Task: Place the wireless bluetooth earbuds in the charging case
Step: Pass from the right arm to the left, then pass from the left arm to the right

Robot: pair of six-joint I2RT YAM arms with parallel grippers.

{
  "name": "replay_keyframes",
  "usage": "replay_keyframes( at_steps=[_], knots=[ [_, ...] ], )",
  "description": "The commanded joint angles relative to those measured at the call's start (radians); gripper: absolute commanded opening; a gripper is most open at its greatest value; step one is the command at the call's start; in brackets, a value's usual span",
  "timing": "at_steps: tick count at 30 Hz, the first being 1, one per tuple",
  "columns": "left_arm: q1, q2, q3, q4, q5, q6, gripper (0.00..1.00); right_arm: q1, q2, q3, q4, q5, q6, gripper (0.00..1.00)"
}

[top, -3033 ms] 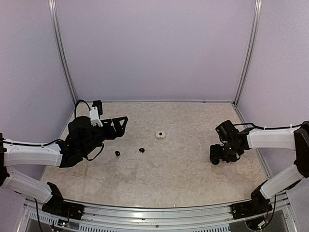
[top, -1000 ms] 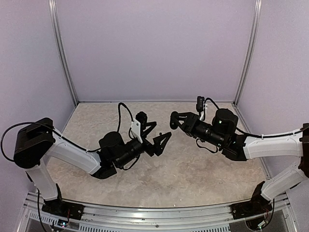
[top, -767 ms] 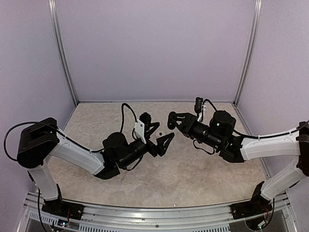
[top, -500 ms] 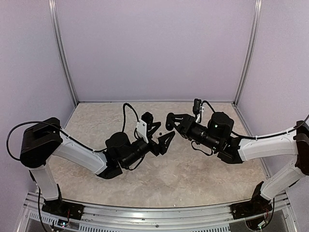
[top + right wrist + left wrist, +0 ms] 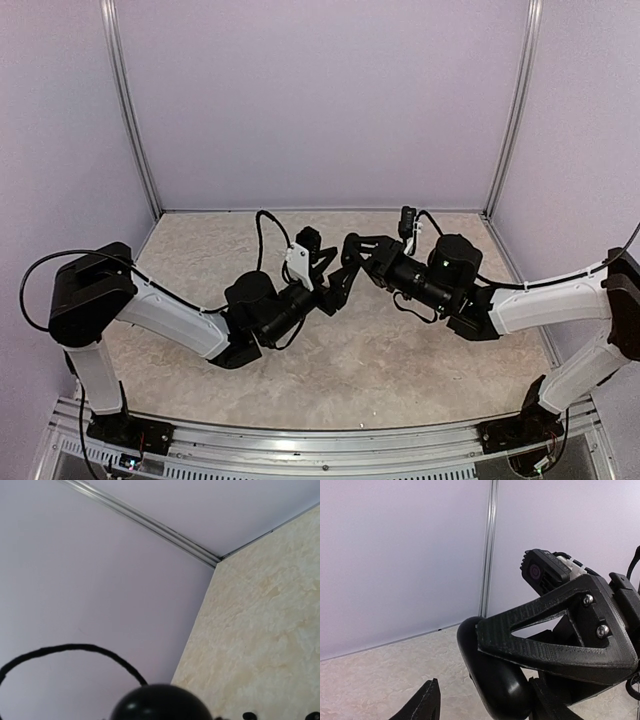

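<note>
Tabletop (image 5: 400, 365) beige w/ marble veining; walls (image 5: 320, 100) pale lilac, posts (image 5: 125, 110) at 11 & 1 o'clock silver. Arms (image 5: 170, 315) white w/ black joints; left gripper (image 5: 335, 276) & right gripper (image 5: 352, 258) black.

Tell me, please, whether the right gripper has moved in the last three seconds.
Yes. The right gripper has moved left, away from the right corner post, to the middle of the table, close to the left gripper.
</note>
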Motion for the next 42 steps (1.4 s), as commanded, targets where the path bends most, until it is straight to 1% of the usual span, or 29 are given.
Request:
replay_keyframes(
  at_steps=[1, 7, 9, 12, 16, 18, 19, 20, 22, 25, 28, 29, 32, 34, 37, 40, 42],
  knots=[
    [0.0, 0.021, 0.03, 0.035, -0.045, 0.041, 0.55, 0.016, 0.015, -0.02, 0.037, -0.001, 0.027, 0.44],
    [0.002, 0.02, 0.028, 0.036, -0.043, 0.05, 0.38, 0.016, 0.021, -0.017, 0.04, -0.001, 0.023, 0.45],
    [0.002, 0.013, 0.021, 0.036, -0.039, 0.05, 0.33, 0.016, 0.012, -0.022, 0.035, -0.001, 0.021, 0.48],
    [0.004, 0.0, 0.0, 0.038, -0.028, 0.05, 0.25, 0.016, -0.005, -0.029, 0.028, 0.0, 0.005, 0.54],
    [0.005, -0.038, -0.047, 0.038, 0.003, 0.042, 0.15, 0.012, -0.046, -0.04, 0.001, 0.02, -0.047, 0.68],
    [0.008, -0.062, -0.075, 0.024, 0.026, 0.034, 0.13, -0.001, -0.086, -0.043, -0.035, 0.032, -0.096, 0.8],
    [0.01, -0.077, -0.092, 0.012, 0.045, 0.029, 0.13, -0.009, -0.113, -0.045, -0.064, 0.034, -0.142, 0.86],
    [0.014, -0.104, -0.11, -0.007, 0.071, 0.026, 0.12, -0.018, -0.14, -0.047, -0.086, 0.032, -0.189, 0.89],
    [0.029, -0.151, -0.142, -0.066, 0.154, -0.011, 0.11, -0.047, -0.198, -0.039, -0.16, 0.006, -0.3, 0.93],
    [0.067, -0.252, -0.179, -0.183, 0.3, -0.078, 0.09, -0.099, -0.268, -0.008, -0.301, -0.086, -0.464, 0.94],
    [0.114, -0.346, -0.2, -0.315, 0.485, -0.113, 0.08, -0.142, -0.327, 0.014, -0.403, -0.21, -0.619, 0.94],
    [0.135, -0.376, -0.2, -0.362, 0.563, -0.12, 0.07, -0.149, -0.339, 0.029, -0.451, -0.237, -0.671, 0.93],
    [0.172, -0.453, -0.192, -0.506, 0.703, -0.127, 0.06, -0.154, -0.349, 0.087, -0.597, -0.324, -0.804, 0.92],
    [0.174, -0.494, -0.174, -0.608, 0.76, -0.097, 0.05, -0.154, -0.341, 0.12, -0.674, -0.396, -0.869, 0.9],
    [0.174, -0.523, -0.123, -0.733, 0.803, -0.079, 0.05, -0.154, -0.316, 0.162, -0.761, -0.518, -0.948, 0.84],
    [0.175, -0.529, -0.094, -0.799, 0.846, -0.084, 0.05, -0.155, -0.285, 0.194, -0.82, -0.62, -0.991, 0.79],
    [0.177, -0.53, -0.09, -0.812, 0.863, -0.092, 0.05, -0.155, -0.268, 0.205, -0.849, -0.686, -1.008, 0.76]
  ],
)
